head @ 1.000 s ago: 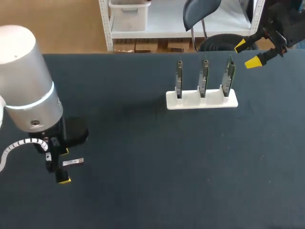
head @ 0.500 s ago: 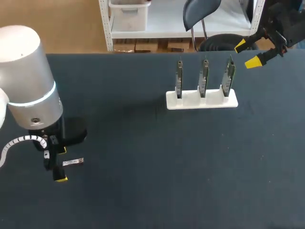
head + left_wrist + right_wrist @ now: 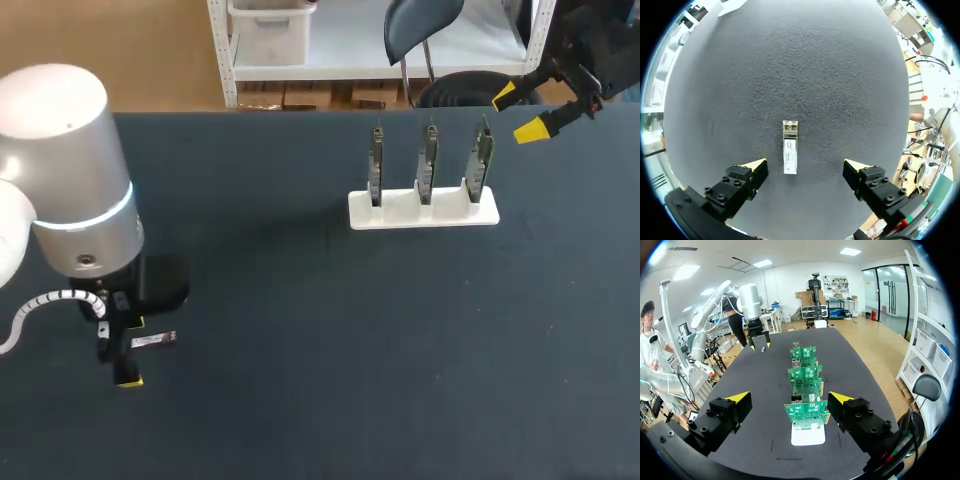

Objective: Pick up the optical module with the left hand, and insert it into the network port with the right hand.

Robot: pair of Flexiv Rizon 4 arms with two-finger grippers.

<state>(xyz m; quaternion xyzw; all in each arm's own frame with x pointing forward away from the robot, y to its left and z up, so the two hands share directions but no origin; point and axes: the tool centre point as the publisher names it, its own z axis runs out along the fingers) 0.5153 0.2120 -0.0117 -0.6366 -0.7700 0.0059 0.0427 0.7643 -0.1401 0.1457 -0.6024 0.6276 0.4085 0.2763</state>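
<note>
Silver module (image 3: 790, 147) lay flat under my left claw (image 3: 805, 169), between its wide-spread fingers (image 3: 754, 169), long axis square to their closing line; my right claw (image 3: 517, 113), also wide, sat far away.

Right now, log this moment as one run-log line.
left gripper: open, straddling optical module flat on table, ungripped | right gripper: open, facing circuit boards in white rack | insertion: not started

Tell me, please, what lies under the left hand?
Under the left hand the optical module lies flat on the dark table, between the open fingers, touching neither. Its underside is hidden against the table.
</note>
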